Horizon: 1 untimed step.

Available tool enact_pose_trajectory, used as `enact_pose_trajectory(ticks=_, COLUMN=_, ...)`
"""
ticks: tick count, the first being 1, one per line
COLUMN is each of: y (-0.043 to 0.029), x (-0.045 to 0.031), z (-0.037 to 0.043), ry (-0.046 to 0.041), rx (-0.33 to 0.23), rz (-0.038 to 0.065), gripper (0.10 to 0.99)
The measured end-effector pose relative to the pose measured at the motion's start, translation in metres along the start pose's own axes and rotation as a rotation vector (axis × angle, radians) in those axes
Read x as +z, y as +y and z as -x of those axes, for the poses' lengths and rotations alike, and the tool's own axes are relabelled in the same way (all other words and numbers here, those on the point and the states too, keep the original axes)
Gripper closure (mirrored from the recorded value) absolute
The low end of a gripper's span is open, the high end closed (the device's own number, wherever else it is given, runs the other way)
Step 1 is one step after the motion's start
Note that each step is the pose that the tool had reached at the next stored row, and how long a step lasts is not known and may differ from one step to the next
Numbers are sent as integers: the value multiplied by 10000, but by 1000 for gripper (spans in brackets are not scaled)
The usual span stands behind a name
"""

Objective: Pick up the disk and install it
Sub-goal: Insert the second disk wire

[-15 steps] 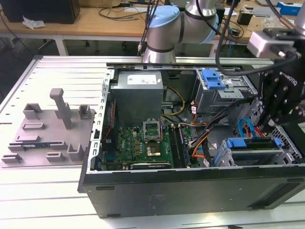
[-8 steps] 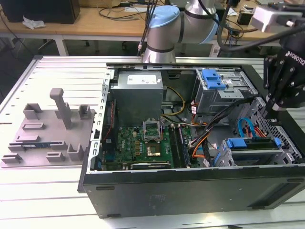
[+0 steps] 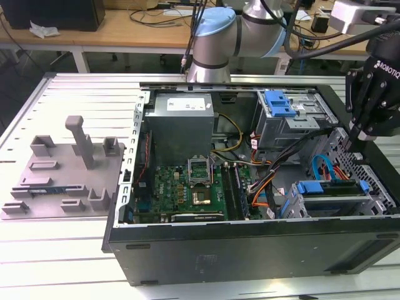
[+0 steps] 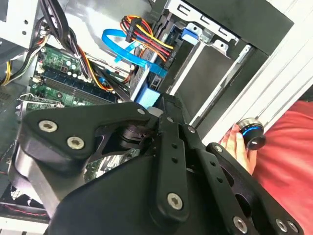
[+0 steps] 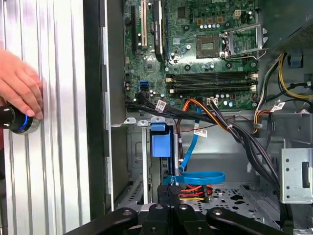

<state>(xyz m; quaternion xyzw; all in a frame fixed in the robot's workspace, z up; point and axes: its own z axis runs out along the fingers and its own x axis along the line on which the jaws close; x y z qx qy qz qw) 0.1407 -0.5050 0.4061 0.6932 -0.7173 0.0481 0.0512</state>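
The disk [image 3: 330, 189] sits in the drive bay at the front corner of the open computer case [image 3: 250, 250], on the exterior view's right. Its blue carrier bracket shows along its top. In the first wrist view the bracket's blue end [image 5: 161, 142] stands in the bay slot, with a blue data cable and coloured power wires beside it. My gripper [image 3: 357, 142] hangs just above and behind the disk, over the case's right edge. In both wrist views its fingers are pressed together with nothing between them, a short way from the disk [image 4: 146, 95].
A person's hand [image 5: 17, 88] rests on a knob with a blue ring [image 5: 14, 121] on the slatted table beside the case. Inside the case are the motherboard [image 3: 187, 187], a grey power-supply box [image 3: 181, 119], a metal cage with a blue latch [image 3: 281, 103] and cable bundles. A grey fixture [image 3: 62, 169] lies on the exterior view's left.
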Motion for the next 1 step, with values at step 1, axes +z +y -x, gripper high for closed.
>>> enact_pose_trajectory(ticks=1, y=0, x=0, z=0, ry=0, rx=-1, rz=0, gripper=980)
